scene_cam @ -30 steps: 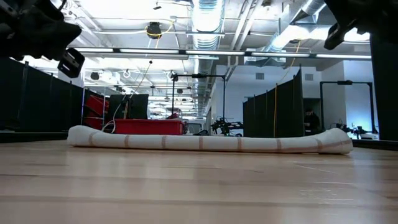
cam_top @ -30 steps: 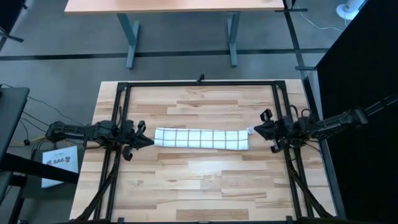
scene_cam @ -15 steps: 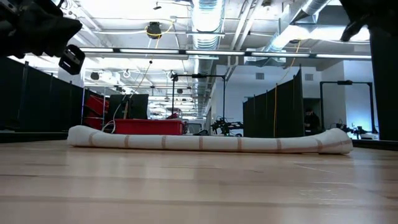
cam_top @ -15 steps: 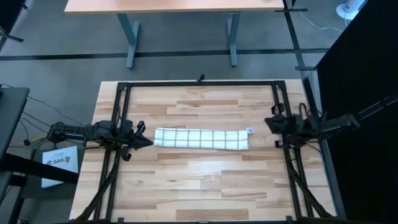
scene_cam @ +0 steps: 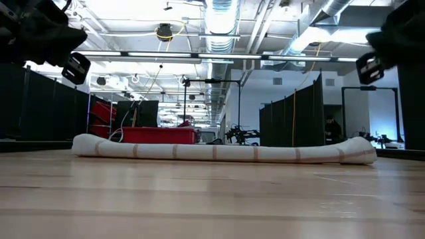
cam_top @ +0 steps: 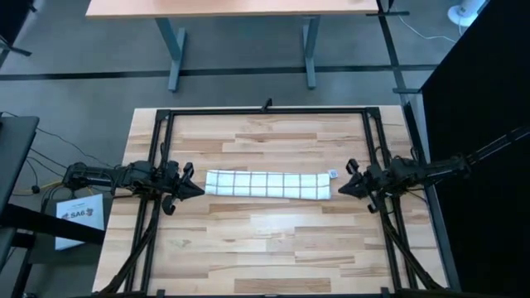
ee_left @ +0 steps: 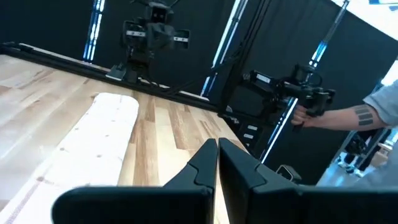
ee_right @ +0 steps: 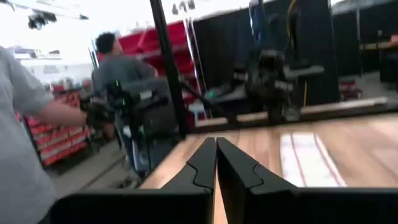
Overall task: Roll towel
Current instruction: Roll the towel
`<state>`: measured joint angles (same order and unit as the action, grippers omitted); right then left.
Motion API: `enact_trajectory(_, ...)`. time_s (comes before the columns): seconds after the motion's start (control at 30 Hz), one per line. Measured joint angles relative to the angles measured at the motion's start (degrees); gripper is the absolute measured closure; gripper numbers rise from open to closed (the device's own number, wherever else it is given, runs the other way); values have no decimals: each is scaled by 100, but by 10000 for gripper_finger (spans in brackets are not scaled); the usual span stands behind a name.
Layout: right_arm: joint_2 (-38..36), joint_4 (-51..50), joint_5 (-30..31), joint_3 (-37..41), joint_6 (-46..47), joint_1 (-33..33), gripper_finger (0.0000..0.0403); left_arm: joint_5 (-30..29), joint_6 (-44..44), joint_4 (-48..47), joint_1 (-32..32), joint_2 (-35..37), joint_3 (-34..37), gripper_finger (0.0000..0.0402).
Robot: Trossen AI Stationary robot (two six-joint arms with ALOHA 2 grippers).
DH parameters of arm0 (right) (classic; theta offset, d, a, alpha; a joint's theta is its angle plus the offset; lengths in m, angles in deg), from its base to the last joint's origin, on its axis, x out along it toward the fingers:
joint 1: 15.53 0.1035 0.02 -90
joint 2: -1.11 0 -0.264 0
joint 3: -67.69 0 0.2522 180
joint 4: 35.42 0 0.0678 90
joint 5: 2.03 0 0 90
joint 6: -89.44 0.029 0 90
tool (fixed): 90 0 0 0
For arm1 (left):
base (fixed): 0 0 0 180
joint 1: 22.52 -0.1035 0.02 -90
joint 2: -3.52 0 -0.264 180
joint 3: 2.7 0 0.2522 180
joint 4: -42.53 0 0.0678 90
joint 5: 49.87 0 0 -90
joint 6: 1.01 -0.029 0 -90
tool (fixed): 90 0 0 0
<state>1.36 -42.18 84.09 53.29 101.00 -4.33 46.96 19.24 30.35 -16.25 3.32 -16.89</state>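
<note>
The rolled white cloth towel with thin reddish-brown grid lines (cam_top: pixel 267 185) lies between the left tool (cam_top: pixel 197 188) and right tool (cam_top: pixel 343 189), each pressed together, touching nothing.

closed right pincer (ee_right: pixel 216 155) above table (ee_right: pixel 261 140), towel (ee_right: pixel 308 158) ahead

Both arms matte black, slim jointed links with bundled black cables alongside; left gripper (cam_top: pixel 189 187) and right gripper (cam_top: pixel 346 185) each carry two dark angular fingers (ee_left: pixel 205 163) tapering to a point; black frame rails at each base.
</note>
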Motion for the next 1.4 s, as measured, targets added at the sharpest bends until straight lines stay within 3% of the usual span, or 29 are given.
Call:
enact_trajectory(0.3, 4, -779, 76, -62, -295, -439, 403, -683, -642, -126, -22, -7, 2, 402)
enact_trajectory(0.7, 50, -810, 127, -68, -193, -909, 403, -359, -864, -70, -26, -11, 4, 401)
enact_trajectory(1.4, 49, -814, 133, -68, -199, -912, 403, -417, -1073, -79, -26, -15, 4, 402)
